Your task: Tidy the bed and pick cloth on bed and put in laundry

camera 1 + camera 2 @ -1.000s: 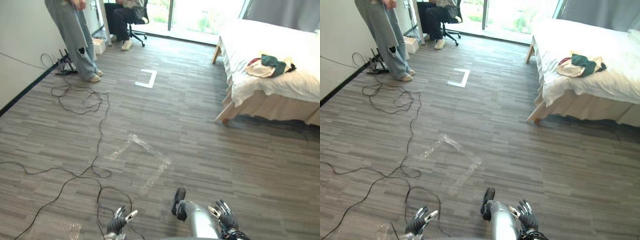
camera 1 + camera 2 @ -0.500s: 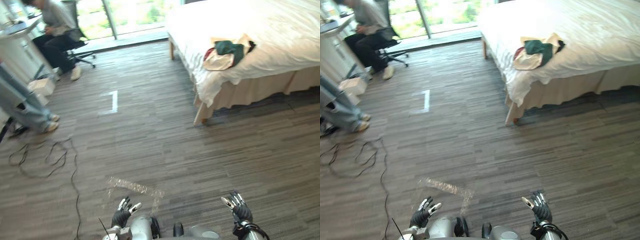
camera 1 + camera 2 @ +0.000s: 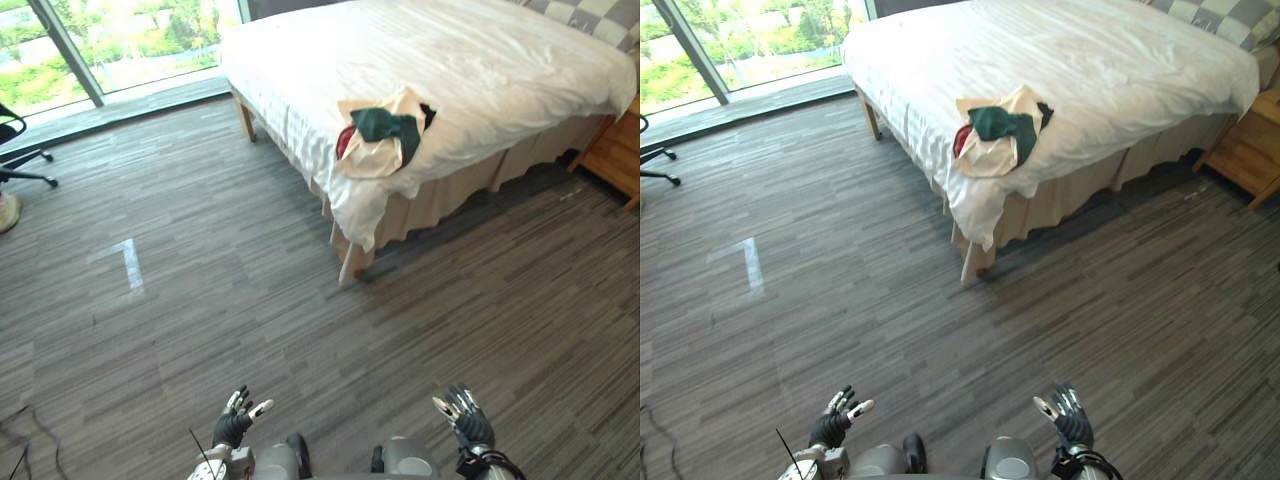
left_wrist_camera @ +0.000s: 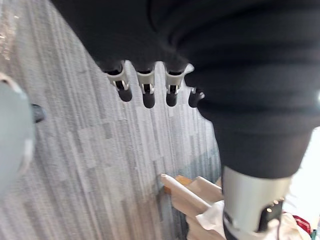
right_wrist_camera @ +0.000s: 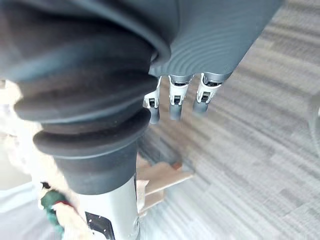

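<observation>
Lying bunched near bed (image 3: 480,70) edge: cloth pile (image 3: 378,135) (green over cream); left hand (image 3: 236,422), right hand (image 3: 468,422) loose-fingered, empty.

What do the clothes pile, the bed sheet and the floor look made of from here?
Clothes pile: soft matte fabric, crumpled into folds; green, cream and red pieces.
Bed sheet: white cloth, probably cotton, finely wrinkled and draping over the corner.
Floor: grey streaked matte tiles, possibly carpet or vinyl; the look leaves it open.
</observation>
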Robot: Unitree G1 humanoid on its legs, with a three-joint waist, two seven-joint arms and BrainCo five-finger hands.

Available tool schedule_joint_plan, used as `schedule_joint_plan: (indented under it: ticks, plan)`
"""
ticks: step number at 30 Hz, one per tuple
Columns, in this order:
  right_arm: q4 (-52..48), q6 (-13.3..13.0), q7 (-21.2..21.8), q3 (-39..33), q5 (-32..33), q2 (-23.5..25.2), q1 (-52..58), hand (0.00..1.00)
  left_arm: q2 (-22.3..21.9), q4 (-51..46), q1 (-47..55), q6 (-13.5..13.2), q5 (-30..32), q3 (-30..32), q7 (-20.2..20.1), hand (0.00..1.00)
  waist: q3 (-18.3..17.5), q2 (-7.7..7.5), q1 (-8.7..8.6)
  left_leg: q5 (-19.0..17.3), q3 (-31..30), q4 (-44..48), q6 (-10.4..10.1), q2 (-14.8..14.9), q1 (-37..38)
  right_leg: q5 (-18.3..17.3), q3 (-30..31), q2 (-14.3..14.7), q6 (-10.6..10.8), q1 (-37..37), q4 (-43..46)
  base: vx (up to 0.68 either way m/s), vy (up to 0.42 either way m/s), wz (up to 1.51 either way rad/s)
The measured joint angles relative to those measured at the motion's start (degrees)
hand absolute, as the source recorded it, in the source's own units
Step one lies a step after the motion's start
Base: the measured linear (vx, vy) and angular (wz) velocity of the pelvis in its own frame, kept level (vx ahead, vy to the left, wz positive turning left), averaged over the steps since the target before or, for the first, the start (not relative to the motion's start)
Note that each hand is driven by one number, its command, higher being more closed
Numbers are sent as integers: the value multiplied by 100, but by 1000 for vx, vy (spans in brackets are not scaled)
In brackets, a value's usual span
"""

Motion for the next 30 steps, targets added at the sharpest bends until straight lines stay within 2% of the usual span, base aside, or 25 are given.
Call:
schedule_joint_plan:
  ticks: [1,2,3,4,5,6,8,9,10,11,12,13,14,17,18,19,20,21,22,24,25,27,29,30]
  plan:
    - [32,-32,3,11,0,26,-15,0,3,25,9,-4,2,-51,9,0,43,-103,23,-199,-66,19,-170,-30,123,604,203,-117,77,-149,-677,360,-184,37]
    - [29,-38,-6,25,0,52,-13,0,86,41,74,-9,6,-82,10,0,75,-194,51,-334,-103,52,-320,-74,222,945,382,-229,151,-159,-1021,417,-295,39]
    - [35,-51,-39,21,4,76,-6,0,145,117,145,-17,18,-104,6,0,86,-231,53,-559,-165,161,-477,-63,334,1434,412,-354,231,-154,-894,509,-405,34]
    - [28,-79,-139,-5,26,26,1,0,93,188,214,-37,54,-136,9,0,48,-137,24,-859,-223,350,-562,104,458,1480,374,-265,26,-218,-341,406,-354,24]
    - [21,-111,-182,-7,39,-51,-39,0,33,187,307,-86,72,-147,5,0,11,59,41,-1017,-205,419,-556,276,511,1168,320,-174,-96,-335,87,505,-358,8]
    - [17,-119,-296,-10,39,-123,-162,0,-34,202,364,-139,72,-148,10,0,-43,291,76,-1006,-195,662,-512,419,458,812,271,-77,-267,-472,438,406,-267,5]
    - [22,-86,-488,-92,29,-163,-266,0,-48,220,257,-163,59,-144,26,0,-21,320,21,-678,-107,1860,-462,568,-119,618,152,-144,-287,-356,464,406,-322,27]
    - [21,-87,-597,-104,35,-190,-247,0,-60,215,233,-172,0,-133,21,0,26,277,22,-182,-35,2996,-455,812,-524,538,104,-75,-339,8,262,274,-245,23]
    - [22,-91,-633,-101,37,-169,-241,0,-70,215,235,-172,-1,-130,14,0,49,314,39,-203,81,3583,-468,998,-702,527,91,3,-360,263,104,366,-235,1]
    - [24,-105,-685,-131,35,-198,-235,0,-78,212,236,-172,-1,-124,6,0,59,345,59,-280,364,4363,-352,1271,-874,526,82,123,-361,686,-202,337,-182,-18]
    - [24,-154,-743,-252,34,-240,-242,0,-83,179,237,-172,0,-107,4,0,45,320,56,-371,757,4619,-215,1355,-982,528,93,183,-352,1082,-553,401,-209,-22]
    - [23,-200,-750,-316,33,-239,-242,0,-88,143,238,-173,0,-101,5,0,43,316,59,-391,940,4516,-183,1343,-1038,531,104,205,-348,1226,-690,309,-128,-21]
    - [23,-250,-756,-393,21,-240,-252,0,-98,27,226,-178,-1,-94,3,0,41,310,58,-395,1283,4021,-179,1233,-1115,539,122,223,-336,1394,-913,321,-93,-15]
    - [22,-371,-864,-747,-30,-245,-367,0,-218,-134,201,-188,-72,-79,4,0,31,314,52,-336,1887,1920,-264,607,-1092,634,110,207,-364,1707,-1224,346,-35,-10]
    - [-14,-443,-952,-865,-95,-240,-408,0,-290,-205,197,-168,-115,-95,7,0,25,324,37,-138,2106,1141,-257,355,-1053,602,45,213,-310,1829,-1322,340,25,8]
    - [-95,-454,-1037,-899,-128,-241,-397,0,-323,-248,183,-159,-116,-108,3,0,13,344,35,71,2191,811,-135,230,-1054,560,6,223,-242,1874,-1333,324,71,27]
    - [-294,-464,-1207,-969,-203,-246,-371,0,-388,-292,165,-147,-117,-120,4,0,-35,415,29,628,2247,329,79,52,-1066,470,-111,289,-104,1972,-1329,313,110,30]
    - [-411,-468,-1284,-995,-206,-248,-363,0,-401,-293,166,-144,-117,-135,4,0,-63,458,30,855,2268,161,283,10,-1062,421,-155,341,-32,2021,-1326,367,156,48]
    - [-493,-495,-1512,-992,-231,-169,-420,0,-315,-279,157,-72,-116,-116,15,0,-254,325,19,776,2295,-165,438,-195,-922,274,-283,225,129,2037,-1220,293,140,41]
    - [-674,-512,-1746,-989,-378,-133,-500,0,-289,-273,128,-60,-112,-118,16,0,-262,168,66,726,2240,-397,477,-359,-795,60,-346,19,338,1871,-664,230,124,39]
    - [-767,-518,-2014,-1040,-450,-136,-676,0,-282,-174,125,-29,-102,-149,22,0,-235,120,82,674,2103,-586,474,-476,-593,-38,-436,-290,431,1492,549,230,138,38]
    - [-890,-522,-2272,-1143,-527,-120,-821,0,-199,-116,152,-22,-105,-160,50,0,-213,75,61,555,1897,-615,521,-533,-356,-39,-434,-641,369,1078,1831,232,103,54]
    - [-922,-542,-2769,-1274,-906,-173,-914,0,-3,-46,150,-27,-133,-208,133,0,-212,21,70,318,1567,-466,482,-503,-161,-350,-401,-824,198,893,2007,277,-27,86]
    - [-1028,-525,-3062,-1387,-1109,-205,-974,0,84,-14,148,-32,-167,-198,135,0,-211,27,54,267,1326,-403,448,-450,-119,-393,-298,-784,226,784,1703,278,-86,98]
